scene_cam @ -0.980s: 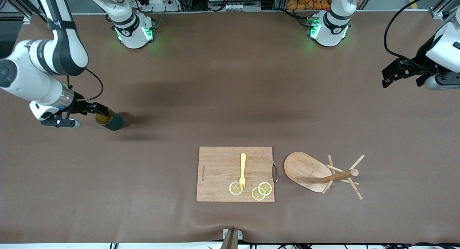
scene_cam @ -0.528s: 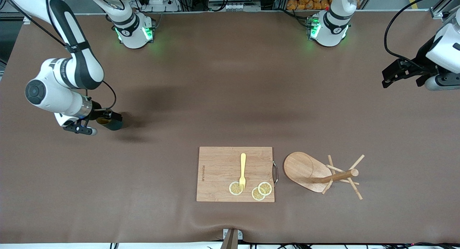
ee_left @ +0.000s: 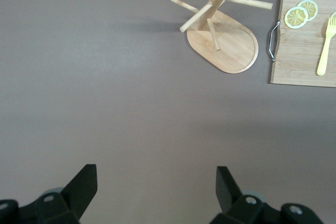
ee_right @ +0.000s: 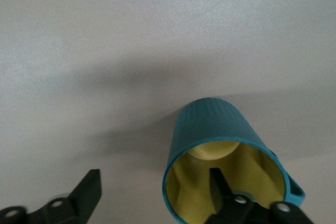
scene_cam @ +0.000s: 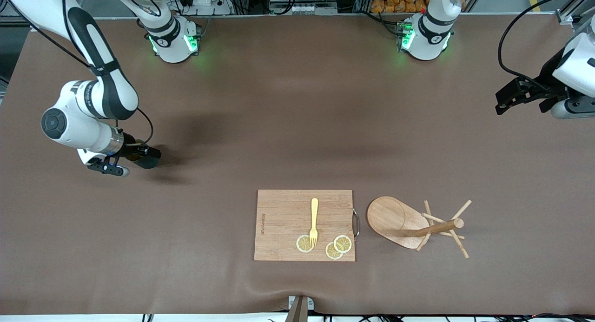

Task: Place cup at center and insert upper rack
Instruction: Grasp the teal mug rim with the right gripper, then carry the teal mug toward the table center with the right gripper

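With its jaws apart and straddling the wall of the cup (ee_right: 220,145), one finger inside the yellowish hollow and the other outside, clear of the ribbed teal side, the right gripper (scene_cam: 139,153) sits low at the right arm's end of the counter (scene_cam: 288,127). The fingers do not press the wall yet. That cup stands on the counter, farther from the front camera than the cutting board (scene_cam: 304,225). Jaws wide apart and holding nothing, the left gripper (ee_left: 152,190) waits in the air over the left arm's end of the counter. Just beside the board, toward the left arm's end, the upper rack (scene_cam: 413,224) stands on its oval base. On the board lie a yellow fork (scene_cam: 314,221) and lemon slices (scene_cam: 334,246).
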`<state>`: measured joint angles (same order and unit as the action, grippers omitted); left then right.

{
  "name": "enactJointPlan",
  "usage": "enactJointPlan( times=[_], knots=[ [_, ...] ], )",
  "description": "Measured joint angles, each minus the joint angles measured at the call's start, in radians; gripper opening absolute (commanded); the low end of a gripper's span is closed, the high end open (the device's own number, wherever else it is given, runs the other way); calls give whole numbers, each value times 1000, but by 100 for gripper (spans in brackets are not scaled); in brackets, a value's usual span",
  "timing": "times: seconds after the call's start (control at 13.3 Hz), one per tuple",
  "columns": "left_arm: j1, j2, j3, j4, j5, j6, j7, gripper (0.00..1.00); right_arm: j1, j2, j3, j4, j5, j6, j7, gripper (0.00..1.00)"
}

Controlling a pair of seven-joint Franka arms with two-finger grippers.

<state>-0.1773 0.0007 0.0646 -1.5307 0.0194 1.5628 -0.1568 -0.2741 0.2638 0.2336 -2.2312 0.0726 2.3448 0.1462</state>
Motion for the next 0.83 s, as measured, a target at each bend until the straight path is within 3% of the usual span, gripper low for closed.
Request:
enactJointPlan(
  times=[0.08,0.23,0.3,0.83],
  knots=[
    [0,0,0,0,0,0,0,100,-4,5,-1,0,0,7,0,31],
    [0,0,0,0,0,0,0,100,-10,8,-2,0,0,11,0,4],
    [0,0,0,0,0,0,-1,100,-13,8,-3,0,0,12,0,0],
    [0,7,0,0,0,5,-1,100,-20,-6,0,11,-3,3,24,0]
  ],
)
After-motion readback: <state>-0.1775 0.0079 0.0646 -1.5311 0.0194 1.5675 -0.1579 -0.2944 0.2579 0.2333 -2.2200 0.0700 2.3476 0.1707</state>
